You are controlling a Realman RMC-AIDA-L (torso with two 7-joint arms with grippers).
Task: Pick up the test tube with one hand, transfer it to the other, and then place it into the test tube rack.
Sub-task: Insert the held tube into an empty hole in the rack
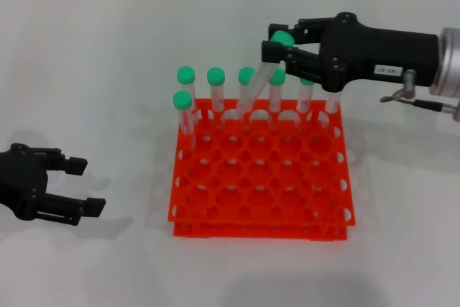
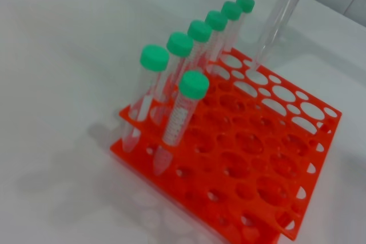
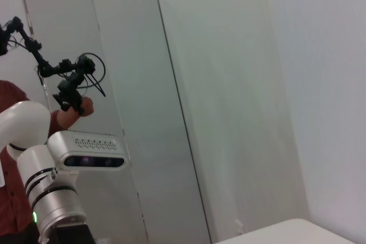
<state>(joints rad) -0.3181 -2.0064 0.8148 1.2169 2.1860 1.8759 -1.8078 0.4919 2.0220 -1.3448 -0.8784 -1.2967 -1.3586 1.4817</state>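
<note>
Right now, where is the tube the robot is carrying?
In the head view, the test tube hangs tilted in the right claw, its tip over the rack's far row.

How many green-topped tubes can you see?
8. Six stand in the back row of the rack, though the right hand hides one cap. One stands in the second row. One tilted tube is in that hand.

A lab: an orange tube rack [image 1: 260, 177] holding green-capped tubes [image 1: 216, 88] on a plain white surface [image 1: 86, 77], grey cabinets [image 3: 143, 112] behind.
</note>
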